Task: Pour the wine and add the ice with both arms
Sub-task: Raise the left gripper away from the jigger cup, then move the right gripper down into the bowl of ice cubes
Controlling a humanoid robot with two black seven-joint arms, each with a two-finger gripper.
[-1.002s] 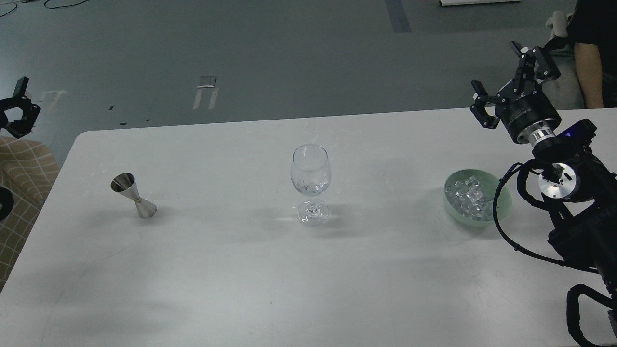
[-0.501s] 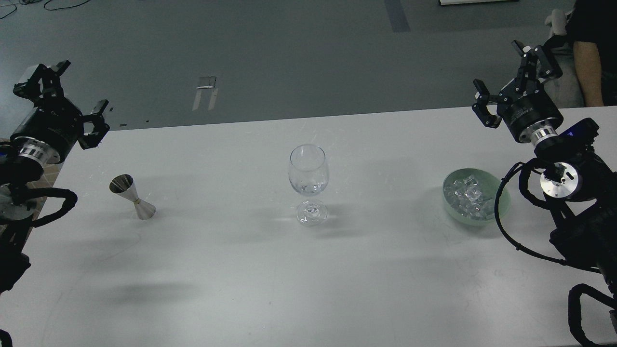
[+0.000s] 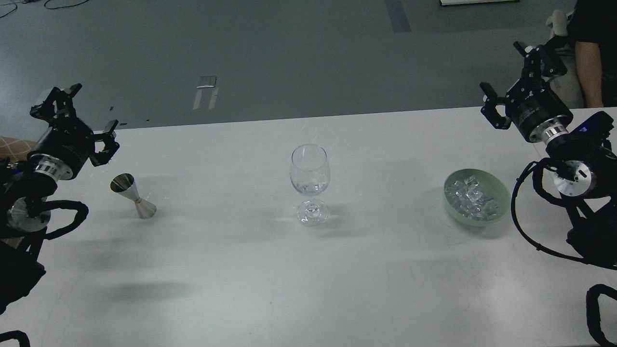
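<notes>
Our two arms (image 3: 573, 159) are black and jointed, each with a bright silver ring at the wrist and a round silver cap on the joint behind it. Thick black cables loop beside both forearms. Our left gripper (image 3: 77, 115) and right gripper (image 3: 518, 74) are black claws on drum-shaped housings; a small blue light glows at three o'clock.

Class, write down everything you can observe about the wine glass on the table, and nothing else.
The wine glass is clear and stemmed: a rounded bowl, a short stem, a round foot. It looks like glass and holds no visible wine; whether anything clear lies in the bowl cannot be told. It stands upright near the middle of the white table, resting only on its foot. Nothing else touches it; both grippers are far off at the sides.
</notes>
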